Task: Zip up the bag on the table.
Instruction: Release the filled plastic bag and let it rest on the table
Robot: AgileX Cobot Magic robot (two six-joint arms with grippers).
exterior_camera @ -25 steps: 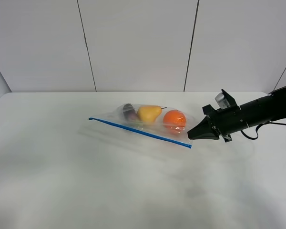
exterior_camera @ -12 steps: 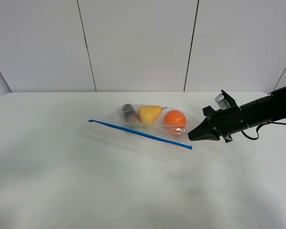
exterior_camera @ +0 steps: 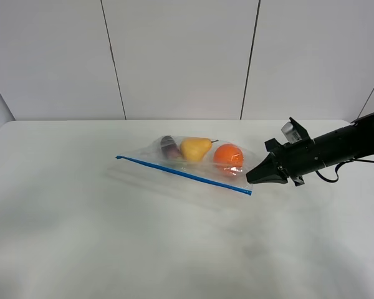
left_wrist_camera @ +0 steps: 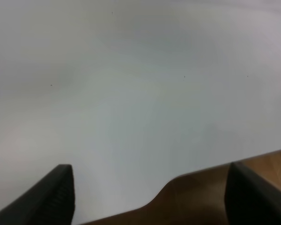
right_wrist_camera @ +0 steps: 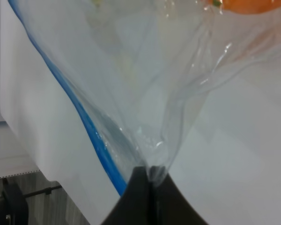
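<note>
Little moved: right gripper (right_wrist_camera: 151, 172) stays pinching centre-right corner of clear crinkly plastic zip bag (exterior_camera: 193, 163). Left gripper (left_wrist_camera: 150, 166) spread, empty. Advise: keep corner taut, press along thin blue zipper strip (exterior_camera: 184, 172).

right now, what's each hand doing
Left hand: open, holding nothing.
Right hand: closed on a corner of the bag.
</note>
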